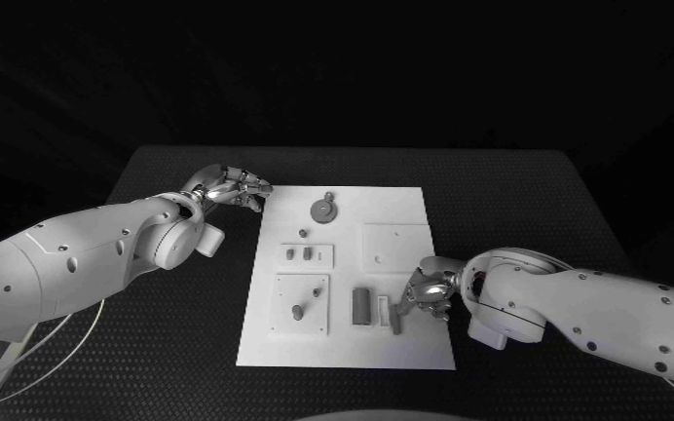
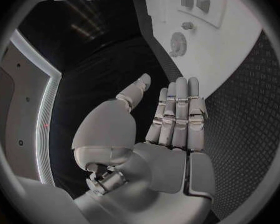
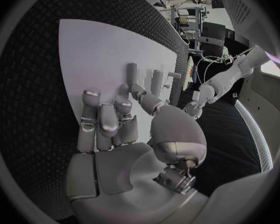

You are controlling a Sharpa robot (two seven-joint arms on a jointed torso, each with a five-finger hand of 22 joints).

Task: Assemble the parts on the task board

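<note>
The white task board [image 1: 352,343] lies mid-table. On it are a round disc part [image 1: 323,210], two small pegs [image 1: 301,254] and upright grey bars [image 1: 361,306] near the lower right. My left hand [image 1: 232,187] hovers over the black table just off the board's far left corner. Its fingers [image 2: 177,114] are straight, the thumb stands apart, and it holds nothing. My right hand [image 1: 429,294] is at the board's right edge, beside the grey bars [image 3: 132,74]. Its fingers [image 3: 109,119] are half curled, the thumb reaches toward the bars, and nothing shows in its grasp.
A square white plate [image 1: 396,246] sits on the board's right half, and another plate [image 1: 302,304] with small pieces sits at its lower left. Black textured table [image 1: 534,207] surrounds the board. A cable [image 1: 56,343] hangs below my left arm.
</note>
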